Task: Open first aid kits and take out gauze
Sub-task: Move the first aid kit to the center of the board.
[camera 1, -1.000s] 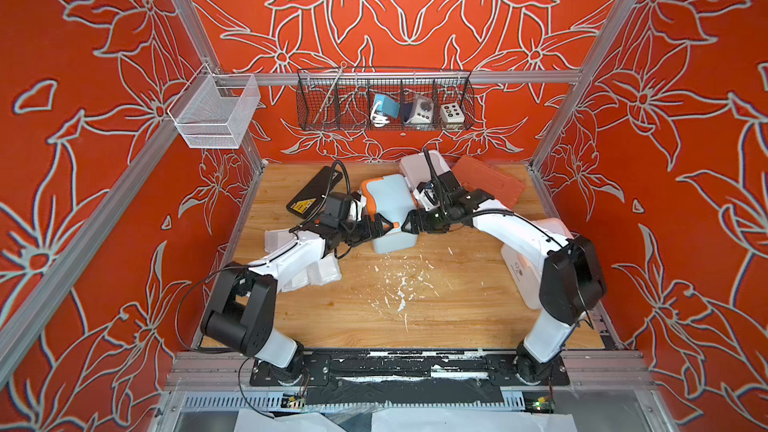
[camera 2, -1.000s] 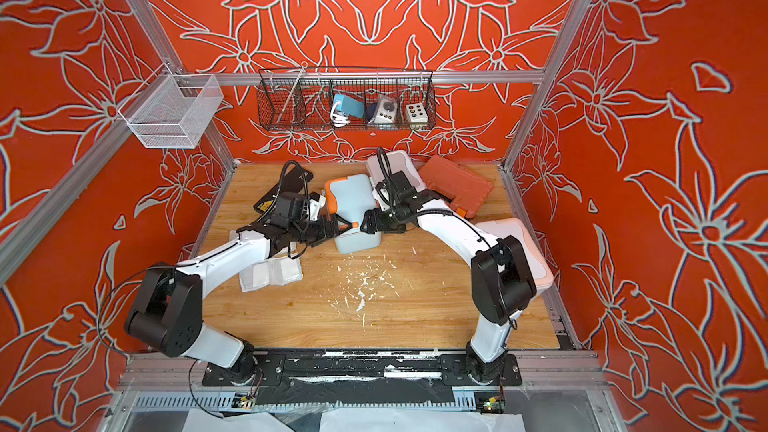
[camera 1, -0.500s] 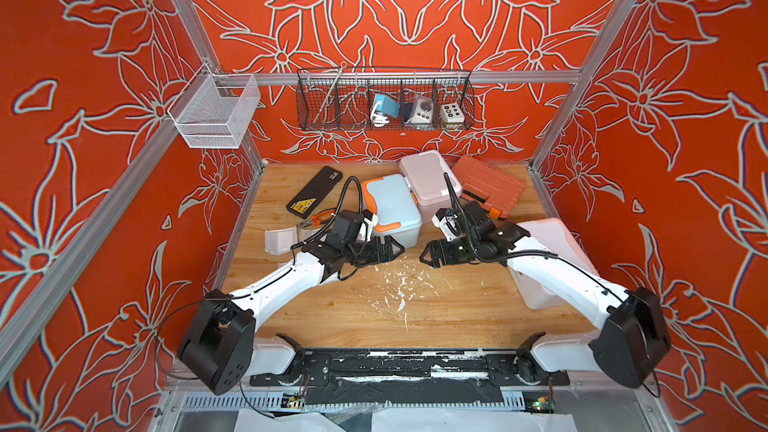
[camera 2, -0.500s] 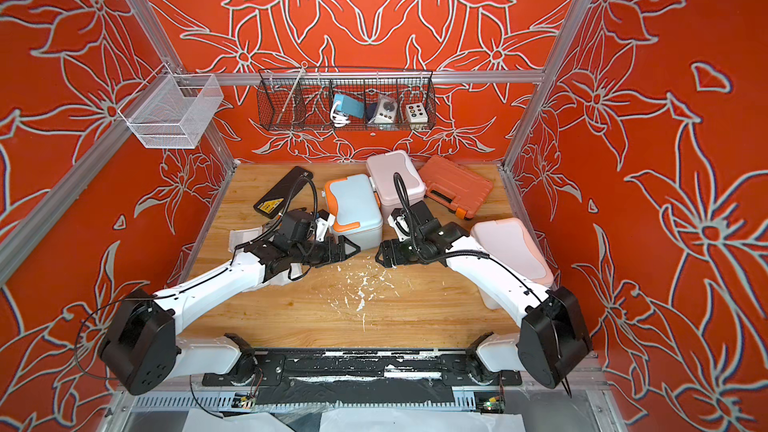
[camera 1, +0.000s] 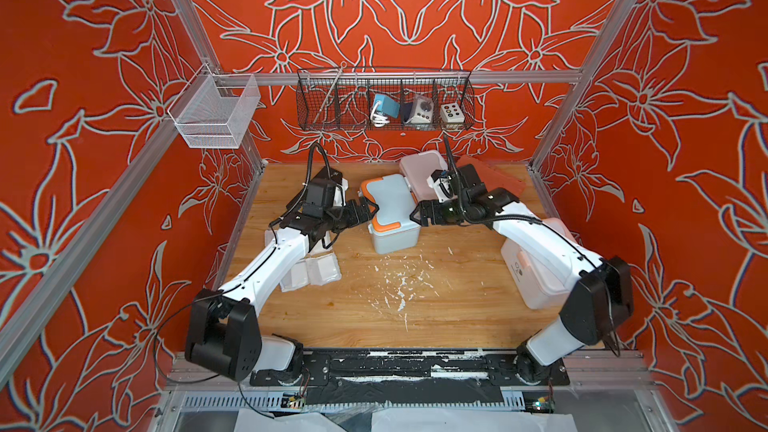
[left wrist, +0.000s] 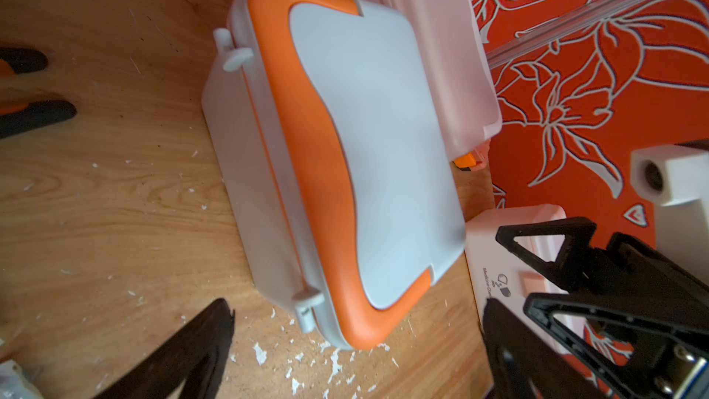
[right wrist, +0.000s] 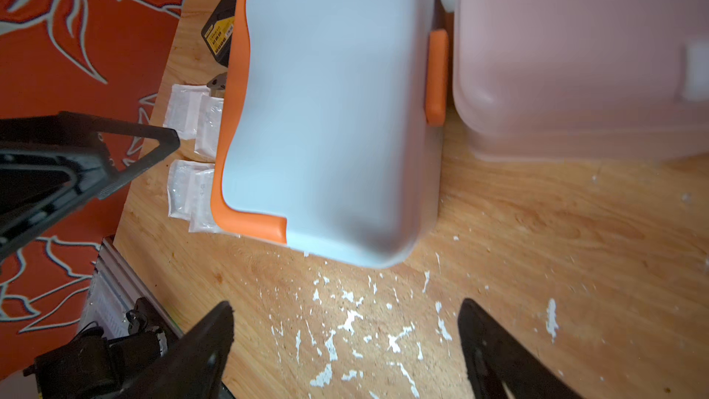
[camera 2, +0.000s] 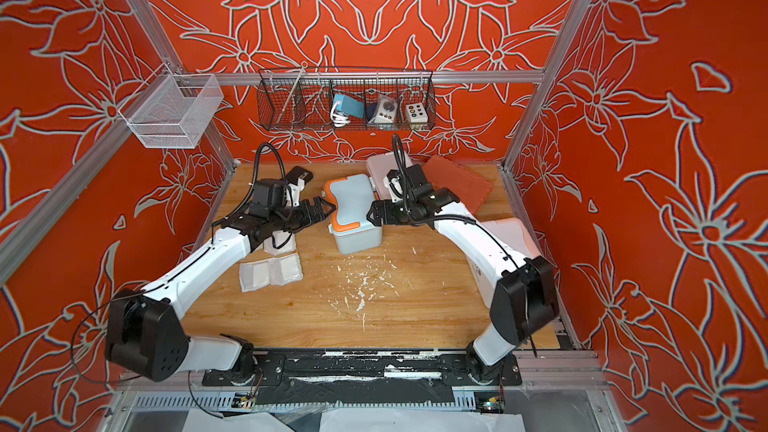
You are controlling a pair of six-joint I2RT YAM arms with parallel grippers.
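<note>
Blue-grey kit [camera 1: 390,211] at frame centre, lid shut, long axis top-to-bottom. Left gripper [camera 1: 368,210] beside its left flank, right gripper [camera 1: 417,216] beside right. Both wide, empty. Orange latch [right wrist: 436,78] nearer right arm.

From my remote seat I can read only "Medicine" and the start of a second word beside a small logo on the white first aid kit [left wrist: 485,259]; the yellow label [right wrist: 221,34] on the black case [right wrist: 219,17] is too small to read.
</note>
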